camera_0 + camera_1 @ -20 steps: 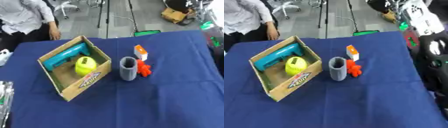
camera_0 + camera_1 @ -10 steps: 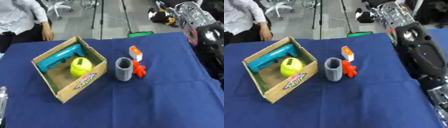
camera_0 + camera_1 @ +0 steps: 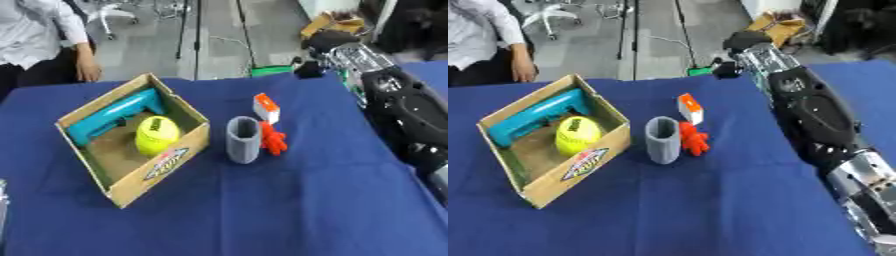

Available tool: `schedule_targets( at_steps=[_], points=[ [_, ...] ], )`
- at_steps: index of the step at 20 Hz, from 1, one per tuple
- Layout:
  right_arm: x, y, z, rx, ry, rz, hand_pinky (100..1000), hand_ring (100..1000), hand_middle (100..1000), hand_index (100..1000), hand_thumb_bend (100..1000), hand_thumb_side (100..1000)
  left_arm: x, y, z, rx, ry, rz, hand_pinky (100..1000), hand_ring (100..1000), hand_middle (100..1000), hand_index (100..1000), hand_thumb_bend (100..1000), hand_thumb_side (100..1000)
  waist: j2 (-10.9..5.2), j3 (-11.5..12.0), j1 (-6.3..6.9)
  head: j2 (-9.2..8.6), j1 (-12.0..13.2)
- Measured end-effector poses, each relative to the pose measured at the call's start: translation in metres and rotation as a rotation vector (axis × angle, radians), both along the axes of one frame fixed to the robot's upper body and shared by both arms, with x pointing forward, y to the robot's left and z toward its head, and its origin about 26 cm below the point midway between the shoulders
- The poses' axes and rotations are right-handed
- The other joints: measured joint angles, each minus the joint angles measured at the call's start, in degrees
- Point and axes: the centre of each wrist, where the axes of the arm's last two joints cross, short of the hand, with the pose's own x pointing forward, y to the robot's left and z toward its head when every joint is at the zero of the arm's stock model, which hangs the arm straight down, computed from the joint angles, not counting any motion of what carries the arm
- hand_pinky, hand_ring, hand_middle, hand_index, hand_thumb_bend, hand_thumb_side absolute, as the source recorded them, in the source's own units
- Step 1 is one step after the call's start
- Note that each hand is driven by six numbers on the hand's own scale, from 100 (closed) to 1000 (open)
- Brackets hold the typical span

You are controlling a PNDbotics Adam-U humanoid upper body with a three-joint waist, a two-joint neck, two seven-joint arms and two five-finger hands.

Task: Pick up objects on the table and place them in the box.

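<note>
Cardboard box [image 3: 166, 165] holds a yellow ball [image 3: 157, 135]; right hand [image 3: 741, 42] fingers unclear.

The box [image 3: 166, 165] looks like matt brown cardboard; the surface [image 3: 289, 210] wears blue cloth; the grey cup [image 3: 243, 140] is matt.

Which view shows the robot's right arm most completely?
The right eye view: the right arm runs from the lower right corner up to the table's far edge, where its robot hand shows only as a dark blur. The left eye view crops the arm at the frame's right edge.
</note>
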Motion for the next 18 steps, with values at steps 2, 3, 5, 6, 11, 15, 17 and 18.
schedule_targets(
  at_steps=[2, 3, 5, 6, 11, 15, 17, 18],
  points=[
    [0.001, -0.001, -0.01, 0.015, 0.016, -0.003, 871, 911, 871, 956, 100, 1000, 0.0, 0.0, 0.0, 0.003, 0.002, -0.002, 987, 929, 928, 926, 100, 1000, 0.11, 0.0, -0.24, -0.07, -0.1],
    [0.002, -0.001, -0.015, 0.023, 0.022, -0.003, 871, 913, 872, 957, 100, 1000, 0.0, 0.0, 0.0, 0.003, 0.004, -0.003, 987, 928, 926, 924, 100, 1000, 0.17, 0.0, -0.3, -0.19, -0.1],
    [0.002, -0.001, -0.024, 0.04, 0.033, 0.0, 872, 916, 873, 958, 100, 1000, 0.0, 0.0, 0.0, 0.003, 0.006, -0.004, 987, 928, 925, 923, 100, 1000, 0.39, 0.1, -0.32, -0.43, -0.1],
    [0.002, -0.001, -0.028, 0.052, 0.039, 0.004, 872, 916, 873, 958, 100, 1000, 0.0, 0.0, 0.0, 0.003, 0.006, -0.004, 987, 928, 925, 923, 100, 1000, 0.45, 0.2, -0.34, -0.49, -0.1],
    [0.001, 0.001, -0.042, 0.118, 0.054, 0.023, 884, 929, 880, 971, 100, 1000, 0.0, 0.0, 0.0, 0.003, 0.01, -0.008, 987, 927, 920, 918, 100, 1000, 0.5, 0.2, -0.55, -0.52, 0.1],
    [0.0, 0.0, -0.045, 0.179, 0.057, 0.035, 901, 945, 894, 994, 100, 1000, 0.0, 0.0, 0.0, 0.003, 0.014, -0.013, 987, 927, 917, 915, 100, 1000, 0.5, 0.1, -0.55, -0.52, 0.4],
    [0.0, 0.001, -0.046, 0.212, 0.066, 0.05, 902, 945, 894, 997, 100, 1000, 0.0, -0.001, -0.001, 0.006, 0.018, -0.017, 988, 927, 916, 915, 100, 1000, 0.5, -0.1, -0.55, -0.53, 0.7],
    [0.0, 0.003, -0.045, 0.225, 0.069, 0.058, 899, 943, 890, 996, 100, 1000, 0.0, -0.001, -0.001, 0.008, 0.019, -0.019, 988, 929, 916, 914, 100, 1000, 0.5, -0.1, -0.55, -0.53, 0.7]
  ],
)
